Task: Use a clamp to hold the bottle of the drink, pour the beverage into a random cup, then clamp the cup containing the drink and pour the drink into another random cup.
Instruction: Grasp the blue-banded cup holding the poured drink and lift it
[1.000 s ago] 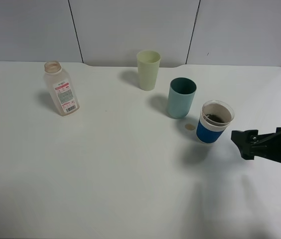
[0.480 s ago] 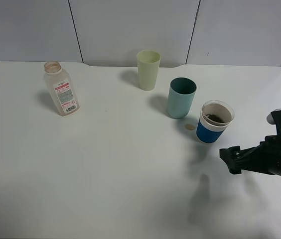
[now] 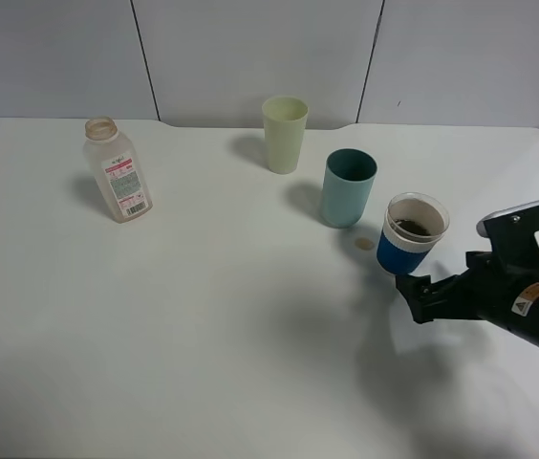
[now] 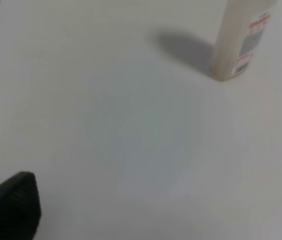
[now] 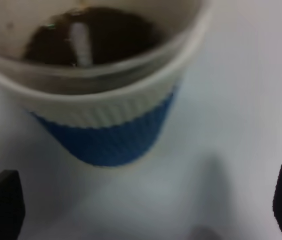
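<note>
White table (image 3: 203, 335); right wrist shows cup (image 5: 106, 130), left bottle (image 4: 241, 45).

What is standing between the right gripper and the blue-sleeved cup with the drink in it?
Nothing visible. The right gripper sits open just in front of the blue-sleeved cup, with only bare table between them; the teal cup stands beyond it, off the approach.

Right hand (image 3: 415, 293) just beside the blue-sleeved cup (image 3: 403, 252) of brown beverage (image 3: 414, 228) on the white table (image 3: 203, 316)

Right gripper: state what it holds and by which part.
Nothing. The right gripper has its jaws open, just short of the blue-sleeved cup, not around it.
</note>
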You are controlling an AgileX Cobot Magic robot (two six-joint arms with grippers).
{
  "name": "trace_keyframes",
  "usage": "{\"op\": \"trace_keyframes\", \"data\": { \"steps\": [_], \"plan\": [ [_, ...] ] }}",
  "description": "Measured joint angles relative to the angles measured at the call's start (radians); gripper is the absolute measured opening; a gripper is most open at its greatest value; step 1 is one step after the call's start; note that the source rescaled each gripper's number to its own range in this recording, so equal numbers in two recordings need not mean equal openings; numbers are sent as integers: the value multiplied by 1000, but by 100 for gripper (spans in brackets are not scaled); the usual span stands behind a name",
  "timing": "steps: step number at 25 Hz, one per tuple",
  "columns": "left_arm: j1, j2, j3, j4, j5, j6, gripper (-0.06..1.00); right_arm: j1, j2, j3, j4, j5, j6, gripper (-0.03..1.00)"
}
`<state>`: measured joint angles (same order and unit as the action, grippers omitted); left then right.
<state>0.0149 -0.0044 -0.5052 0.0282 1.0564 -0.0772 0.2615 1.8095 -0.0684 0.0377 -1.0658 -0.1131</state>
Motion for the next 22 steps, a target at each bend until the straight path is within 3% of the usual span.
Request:
{"op": "trace_keyframes", "data": {
  "steps": [4, 22],
  "plan": [
    [0, 0, 0, 0, 0, 0, 100, 0, 137, 0, -11, -130, 0, 100],
    [0, 0, 0, 0, 0, 0, 100, 0, 226, -117, -87, -153, -19, 100]
  ]
}}
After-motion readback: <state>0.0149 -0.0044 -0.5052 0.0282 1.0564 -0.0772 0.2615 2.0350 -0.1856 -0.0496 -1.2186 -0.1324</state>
